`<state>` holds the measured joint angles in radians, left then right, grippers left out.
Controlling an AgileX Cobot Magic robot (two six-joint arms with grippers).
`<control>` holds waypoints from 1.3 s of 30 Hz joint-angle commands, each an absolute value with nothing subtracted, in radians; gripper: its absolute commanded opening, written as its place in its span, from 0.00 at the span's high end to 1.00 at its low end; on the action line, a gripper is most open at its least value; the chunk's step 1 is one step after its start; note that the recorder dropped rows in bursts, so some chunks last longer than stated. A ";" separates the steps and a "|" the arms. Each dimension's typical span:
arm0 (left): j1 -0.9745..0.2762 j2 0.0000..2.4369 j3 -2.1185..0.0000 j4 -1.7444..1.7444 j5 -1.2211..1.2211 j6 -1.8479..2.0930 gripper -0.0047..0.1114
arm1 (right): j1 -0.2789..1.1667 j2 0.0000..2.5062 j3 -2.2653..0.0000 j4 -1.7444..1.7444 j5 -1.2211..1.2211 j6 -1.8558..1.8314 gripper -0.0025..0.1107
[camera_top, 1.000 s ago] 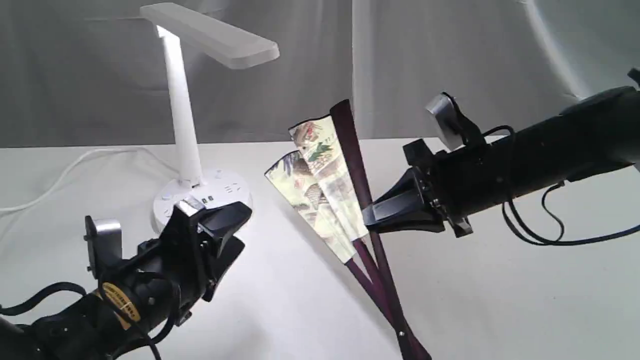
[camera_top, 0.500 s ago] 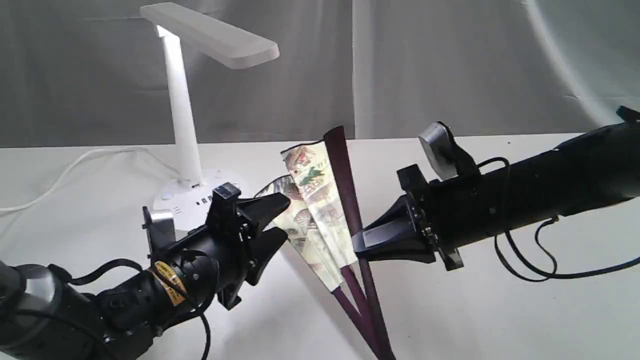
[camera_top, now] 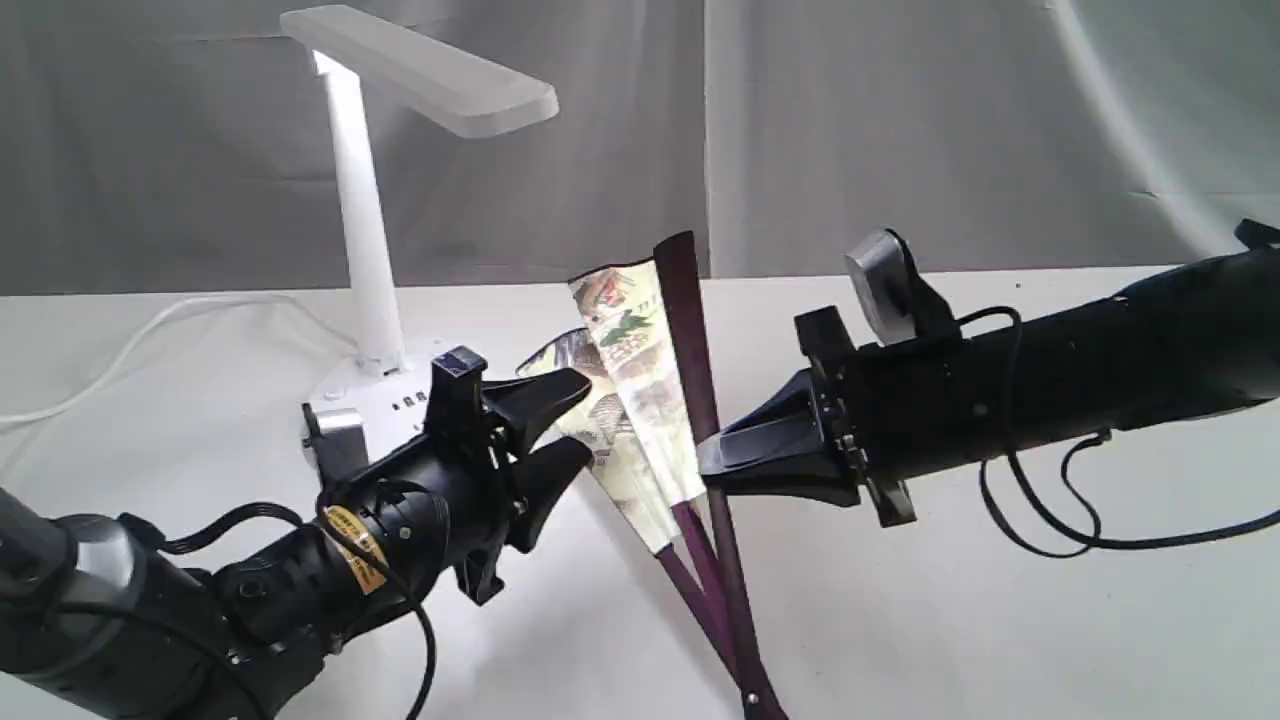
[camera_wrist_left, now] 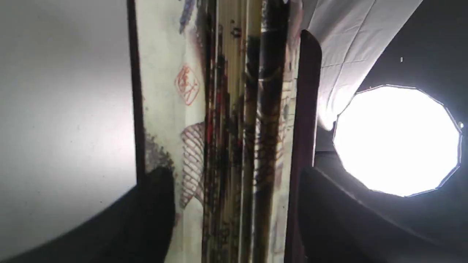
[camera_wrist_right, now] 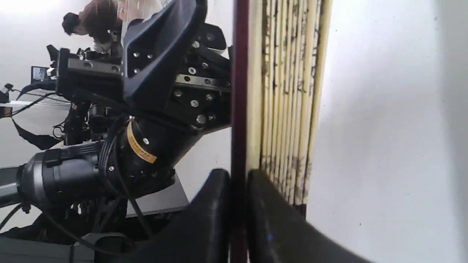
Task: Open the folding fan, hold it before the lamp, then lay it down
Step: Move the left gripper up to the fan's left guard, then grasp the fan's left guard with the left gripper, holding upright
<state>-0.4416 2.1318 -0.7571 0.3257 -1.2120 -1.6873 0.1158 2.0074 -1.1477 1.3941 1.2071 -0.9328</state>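
Left end effector (camera_top: pixel 582 420) nearer (fan (camera_top: pixel 640 380) half-spread)

Ahead of left gripper (camera_top: pixel 568 432): folding fan (camera_top: pixel 640 400) standing on end — blocks passage.
Beyond left gripper: lamp (camera_top: pixel 365 250) stands close.
Under right gripper (camera_top: pixel 708 465): bare table (camera_top: pixel 1000 620), free room.

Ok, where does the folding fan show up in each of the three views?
Exterior view: folding fan at centre, partly open, between left gripper and right gripper.
Left wrist view: fills the picture's middle, between that gripper's open fingers.
Right wrist view: pleats edge-on through the middle.
Shared landmark: the maroon guard, pinched by the right gripper.
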 commanded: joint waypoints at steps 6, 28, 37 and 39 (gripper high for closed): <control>-0.406 2.130 -0.760 0.377 -1.221 -1.697 0.50 | 0.114 1.994 -1.149 1.419 1.221 -0.962 0.98; -0.303 2.130 -0.762 0.489 -1.221 -1.713 0.50 | 0.162 1.994 -1.149 1.456 1.221 -0.953 0.98; -0.303 2.130 -0.762 0.484 -1.221 -1.697 0.50 | 0.200 1.994 -1.149 1.515 1.221 -0.957 0.98; -0.303 2.130 -0.762 0.486 -1.221 -1.695 0.50 | 0.208 1.994 -1.149 1.515 1.221 -0.957 0.98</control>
<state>-0.3037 2.1318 -0.7587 0.4884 -1.2205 -1.7082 0.2008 2.0074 -1.1477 1.4903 1.2074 -0.9462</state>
